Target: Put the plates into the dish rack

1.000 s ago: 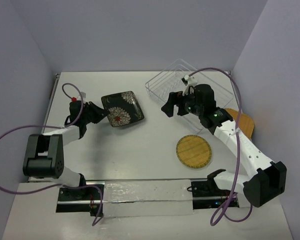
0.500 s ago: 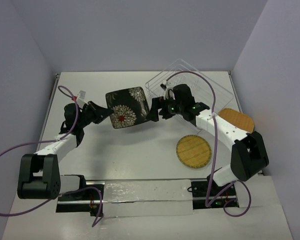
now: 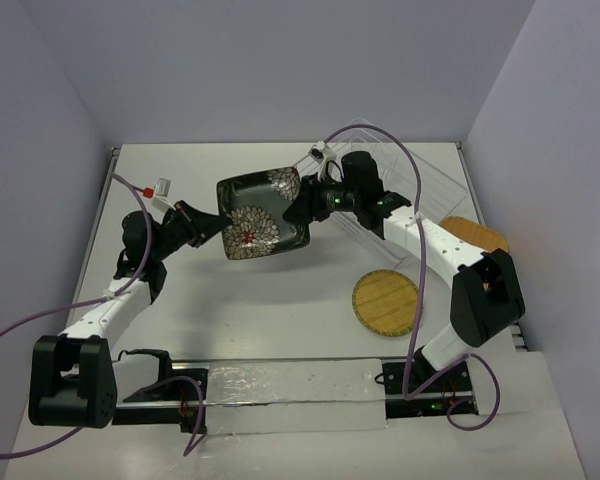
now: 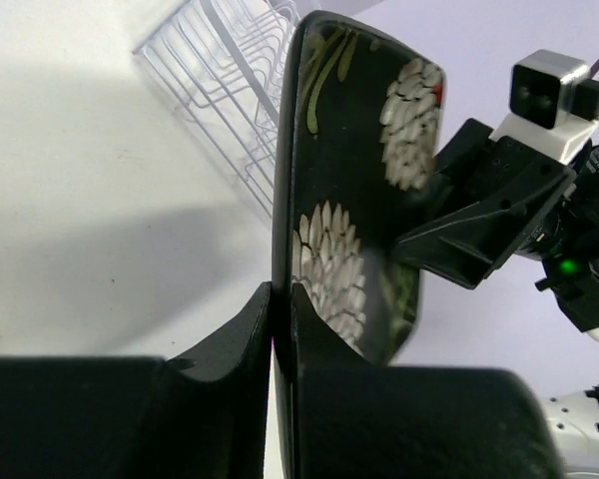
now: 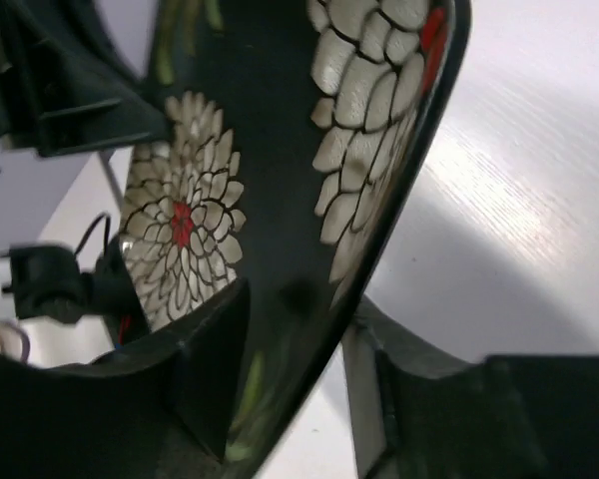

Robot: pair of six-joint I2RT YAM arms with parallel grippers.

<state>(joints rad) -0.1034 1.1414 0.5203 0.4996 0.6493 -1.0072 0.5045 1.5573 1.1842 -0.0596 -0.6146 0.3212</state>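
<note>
My left gripper [image 3: 216,227] is clamped tight on the left edge of the square black flowered plate [image 3: 260,215]. In the left wrist view, the fingers [image 4: 235,339] pinch the rim from both sides with no gap. The plate is lifted off the table [image 3: 280,310], flowered face up, just above the middle of the overhead frame.

My right gripper [image 3: 302,206] meets the same plate from the right. In the right wrist view its jaws are partly apart and straddle the rim, one finger [image 5: 205,349] against the flowered face and the other just beside the outer edge. I cannot tell whether they are pressing on it.

The wire dish rack [image 3: 425,182] sits at the upper right of the overhead frame, behind my right arm and near the plate's right side. The round yellow woven plate [image 3: 387,303] lies flat at the lower right of the table. The orange-tan wooden plate [image 3: 472,233] lies at the right edge, partly hidden by my right arm.
</note>
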